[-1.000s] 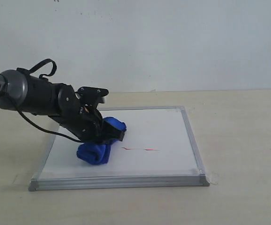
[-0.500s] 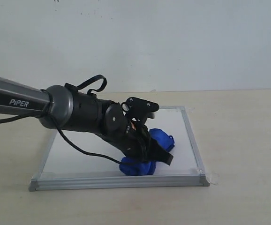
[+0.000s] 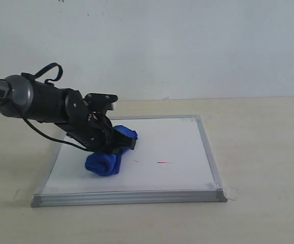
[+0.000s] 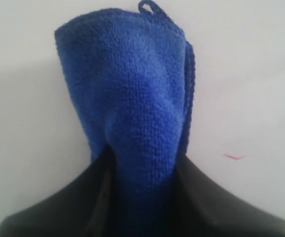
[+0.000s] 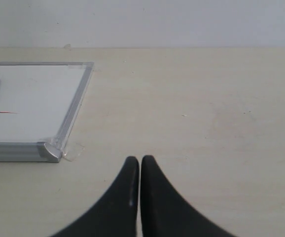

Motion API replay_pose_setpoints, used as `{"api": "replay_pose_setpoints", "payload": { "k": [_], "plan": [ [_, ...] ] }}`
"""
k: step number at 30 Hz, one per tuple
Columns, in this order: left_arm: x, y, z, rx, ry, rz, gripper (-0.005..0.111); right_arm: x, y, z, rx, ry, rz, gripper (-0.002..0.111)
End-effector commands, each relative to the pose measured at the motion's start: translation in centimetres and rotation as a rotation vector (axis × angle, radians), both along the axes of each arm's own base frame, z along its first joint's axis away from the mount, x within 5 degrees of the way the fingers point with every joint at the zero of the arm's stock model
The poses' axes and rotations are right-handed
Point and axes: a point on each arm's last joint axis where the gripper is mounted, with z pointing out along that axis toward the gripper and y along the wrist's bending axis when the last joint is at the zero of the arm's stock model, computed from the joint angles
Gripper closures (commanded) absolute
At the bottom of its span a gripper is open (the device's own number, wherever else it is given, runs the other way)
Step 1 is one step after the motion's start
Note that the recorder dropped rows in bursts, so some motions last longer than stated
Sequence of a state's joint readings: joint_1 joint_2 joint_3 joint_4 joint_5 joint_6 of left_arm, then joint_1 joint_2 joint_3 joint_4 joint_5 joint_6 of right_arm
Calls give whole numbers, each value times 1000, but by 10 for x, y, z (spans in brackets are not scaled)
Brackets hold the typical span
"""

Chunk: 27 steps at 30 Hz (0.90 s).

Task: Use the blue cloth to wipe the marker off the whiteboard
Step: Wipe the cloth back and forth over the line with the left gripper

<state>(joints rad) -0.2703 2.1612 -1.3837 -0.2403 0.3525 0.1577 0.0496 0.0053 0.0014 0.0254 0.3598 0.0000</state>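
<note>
The whiteboard (image 3: 172, 142) lies flat on the table, silver-framed. My left gripper (image 3: 117, 146) is shut on the blue cloth (image 3: 104, 163), which rests on the board's left half. Only a short red dash of the marker (image 3: 163, 162) shows, right of the cloth, with a faint trace nearer the cloth. In the left wrist view the blue cloth (image 4: 132, 98) fills the gap between the black fingers (image 4: 209, 197), and the marker (image 4: 232, 157) dash lies beside it. My right gripper (image 5: 140, 160) is shut and holds nothing, over the table away from the whiteboard (image 5: 34, 108).
The board sits on a pale wooden table (image 3: 261, 152) before a white wall. A bit of clear tape (image 3: 231, 192) sticks out at the board's near right corner. My left arm (image 3: 40, 104) reaches in over the board's left edge.
My left gripper swept the cloth right across the red line, then came back left. The line is now much shorter than a second ago. The right arm's movement is not shown.
</note>
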Motion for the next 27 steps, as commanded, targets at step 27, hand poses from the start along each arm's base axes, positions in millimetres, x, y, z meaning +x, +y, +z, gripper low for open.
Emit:
{"api": "replay_pose_setpoints", "payload": {
  "k": [27],
  "plan": [
    [-17,-53,-3,-17,-29,-106,103,0,0,1,-4,-9,-6,107]
  ]
}}
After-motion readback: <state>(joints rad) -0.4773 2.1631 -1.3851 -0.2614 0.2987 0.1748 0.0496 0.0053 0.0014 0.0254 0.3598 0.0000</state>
